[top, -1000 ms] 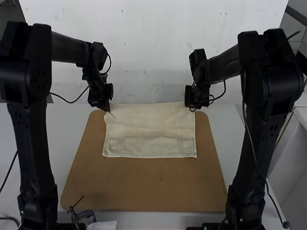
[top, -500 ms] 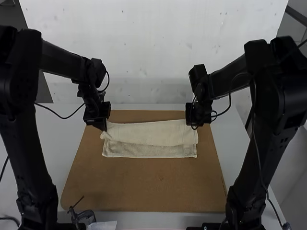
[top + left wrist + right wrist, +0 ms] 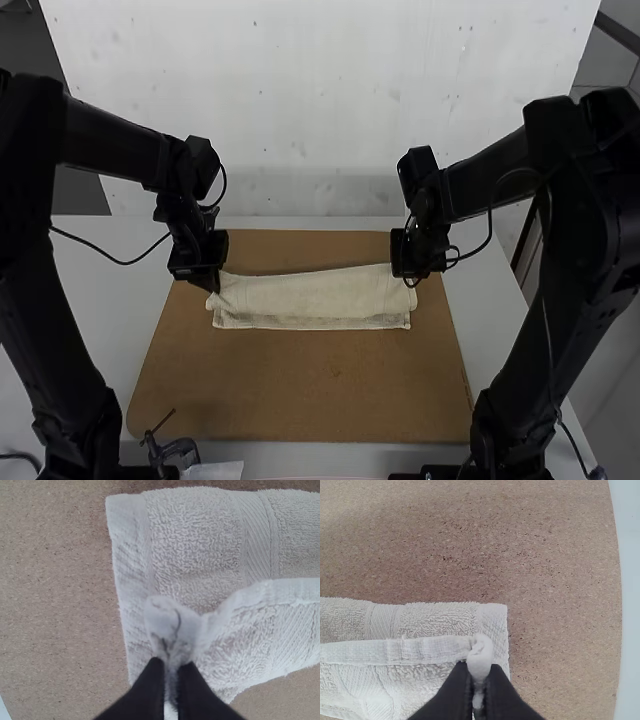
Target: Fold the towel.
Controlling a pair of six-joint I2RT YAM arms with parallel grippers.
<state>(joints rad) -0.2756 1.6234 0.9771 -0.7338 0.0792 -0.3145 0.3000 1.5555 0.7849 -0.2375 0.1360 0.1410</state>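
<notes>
Because the left gripper [image 3: 171, 669] and right gripper [image 3: 479, 672] clench corners of the towel [image 3: 312, 300], both should lower evenly, its held edge [image 3: 420, 650] taut.

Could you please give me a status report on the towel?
Left black gripper, right black gripper: each shut on a corner of cream terry towel. Doubled over on brown cork board. No obstruction seen.

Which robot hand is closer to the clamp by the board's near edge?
Left. The left gripper holds one corner of the towel, on the clamp side of the board; the right gripper holds another, on the opposite side.
</notes>
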